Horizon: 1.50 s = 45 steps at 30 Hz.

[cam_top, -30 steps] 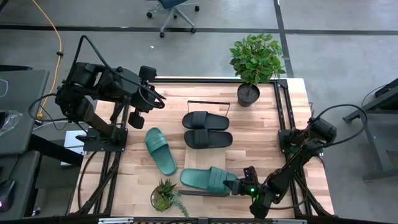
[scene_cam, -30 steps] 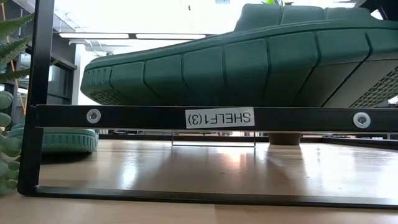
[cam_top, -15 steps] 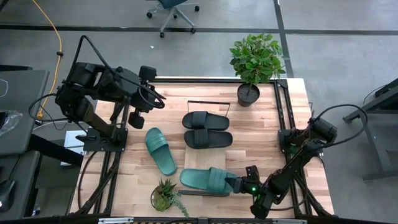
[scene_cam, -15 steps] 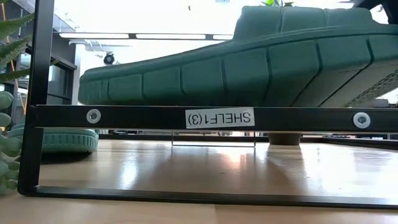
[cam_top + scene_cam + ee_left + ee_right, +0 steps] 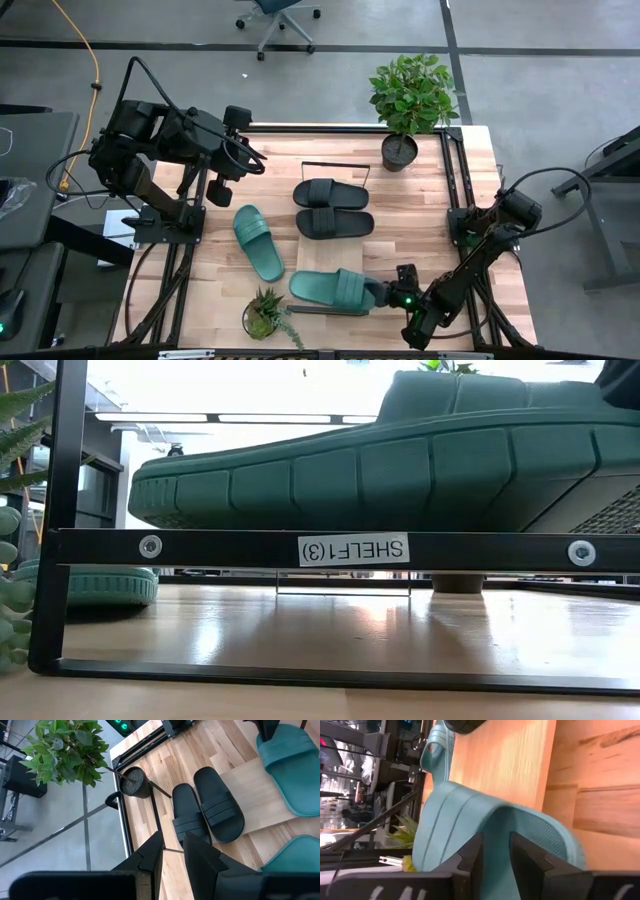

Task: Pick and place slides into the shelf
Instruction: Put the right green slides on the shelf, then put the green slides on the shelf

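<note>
The right gripper (image 5: 385, 297) sits low at the near end of the shelf (image 5: 385, 252), its fingers (image 5: 470, 857) closed on the toe edge of a teal slide (image 5: 335, 289) — narrowly parted, with the foam rim between them. That slide stretches away from the gripper toward the left arm's side of the table, its heel end reaching past the shelf's near rail (image 5: 320, 549). In the low view its ribbed sole (image 5: 380, 475) hangs just above that black rail, which bears a label reading SHELF1(3); the heel is slightly lower than the toe. Whether the sole touches the rail cannot be told.

Beyond the held slide, farther from the right gripper, the two black slides (image 5: 332, 209) lie side by side and touching on the light board, near the shelf's far rail (image 5: 335, 166). The second teal slide (image 5: 258, 241) lies on the tabletop beside the shelf, apart from it, on the side away from the right gripper. A small succulent (image 5: 265, 312) stands just beyond the held slide's heel.

The left gripper (image 5: 224, 186) hangs raised above the table edge — well apart from every slide. Its fingers (image 5: 200, 860) stand close together with a slim gap and nothing between them. Straight ahead of it are the black pair and a potted plant (image 5: 411, 105) at the far corner.
</note>
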Tool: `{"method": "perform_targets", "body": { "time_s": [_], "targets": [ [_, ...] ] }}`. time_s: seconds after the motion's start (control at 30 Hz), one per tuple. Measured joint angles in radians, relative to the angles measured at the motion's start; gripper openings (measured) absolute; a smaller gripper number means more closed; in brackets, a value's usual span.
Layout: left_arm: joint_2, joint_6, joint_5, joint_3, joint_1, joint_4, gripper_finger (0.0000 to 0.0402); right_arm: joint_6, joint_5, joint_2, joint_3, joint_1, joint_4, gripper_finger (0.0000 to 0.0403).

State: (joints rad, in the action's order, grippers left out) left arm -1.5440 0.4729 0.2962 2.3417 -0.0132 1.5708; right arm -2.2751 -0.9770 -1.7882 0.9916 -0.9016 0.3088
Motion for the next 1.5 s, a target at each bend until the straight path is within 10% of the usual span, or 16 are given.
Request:
{"method": "perform_targets", "body": {
  "time_s": [0.57, 0.9, 1.2, 1.5],
  "targets": [
    [0.000, -0.006, 0.000, 0.000, 0.000, 0.000, 0.0067, -0.020, 0.001, 0.000, 0.000, 0.027, 0.093, 0.0084],
    [0.000, -0.006, 0.000, 0.000, 0.000, 0.000, 0.0067, 0.246, 0.065, 0.000, 0.000, 0.082, -0.109, 0.0084],
    [0.000, -0.006, 0.000, 0.000, 0.000, 0.000, 0.0067, 0.158, -0.108, 0.023, 0.000, 0.063, 0.003, 0.0084],
    [0.000, -0.020, 0.010, 0.000, 0.000, 0.000, 0.0067, 0.163, -0.001, 0.043, 0.000, 0.063, 0.031, 0.0084]
  ]
}}
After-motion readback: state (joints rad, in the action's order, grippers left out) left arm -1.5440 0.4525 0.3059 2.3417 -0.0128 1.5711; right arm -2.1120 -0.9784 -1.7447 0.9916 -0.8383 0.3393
